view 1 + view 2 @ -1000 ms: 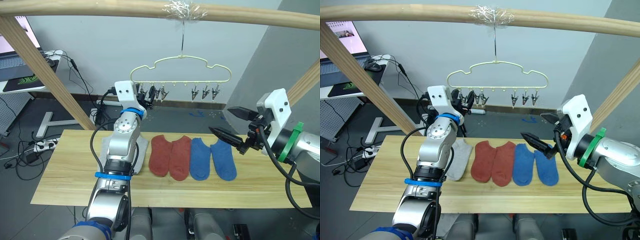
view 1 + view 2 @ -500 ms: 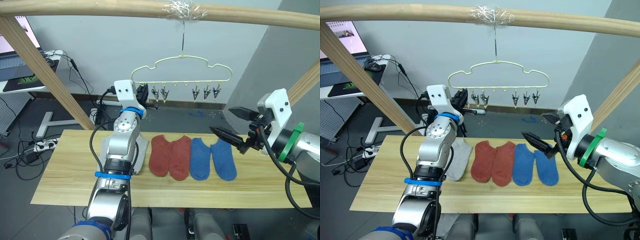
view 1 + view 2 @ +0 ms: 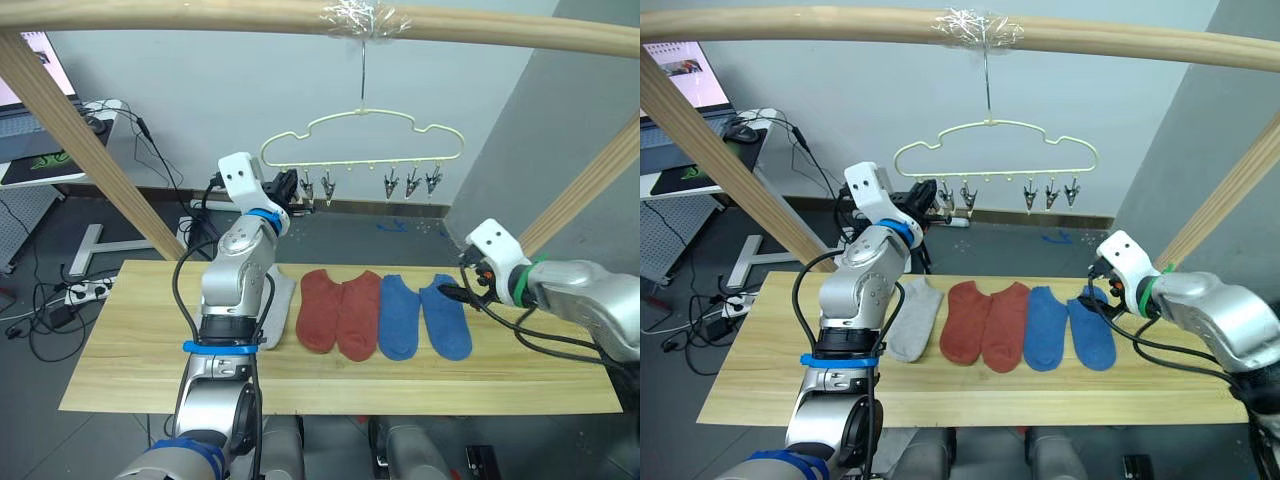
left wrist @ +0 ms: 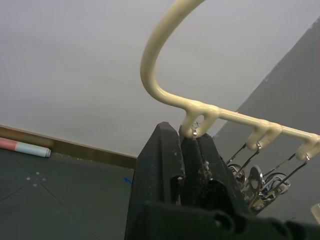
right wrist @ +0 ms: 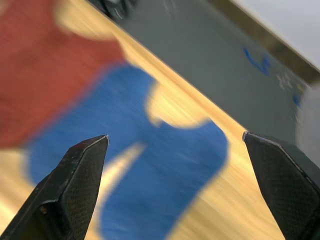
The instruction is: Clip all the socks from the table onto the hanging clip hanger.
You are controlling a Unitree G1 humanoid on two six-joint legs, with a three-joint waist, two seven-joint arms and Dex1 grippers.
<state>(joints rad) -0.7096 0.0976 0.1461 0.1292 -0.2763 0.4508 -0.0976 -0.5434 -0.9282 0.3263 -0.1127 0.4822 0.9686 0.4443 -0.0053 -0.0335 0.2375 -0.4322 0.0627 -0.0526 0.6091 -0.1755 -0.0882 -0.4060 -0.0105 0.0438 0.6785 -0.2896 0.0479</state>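
Socks: six short knit ankle socks lie side by side on the light yellowish plank table (image 3: 130,340): two light grey socks (image 3: 916,318), two rust red socks (image 3: 338,312), two blue socks (image 3: 424,317). The grey pair sits at 9 o'clock of the row, the blue pair at 3 o'clock.
Hanger: the pale yellow wire clip hanger (image 3: 362,135) hangs by its long hook from the round wooden pole (image 3: 200,14), at 12 o'clock above the socks; none of its small metal clips (image 3: 408,184) that show carries a sock.
Handling: soft, light and limp, I judge; a sock will droop and fold when lifted. Best taken by pinching the cuff edge, so the opening can be fed into a clip.
Left gripper (image 4: 189,150): raised at the hanger's 9 o'clock end, black fingers clenched together right under the first loop; a clip is pinched between them.
Right gripper (image 5: 175,165): fingers spread wide, grasping nothing, poised over the blue socks.
Wrist views add: the left one shows the loop touching the fingertips; the right one shows the open span over blue knit.
Head views add: the row, and one grey sock beside the left arm.
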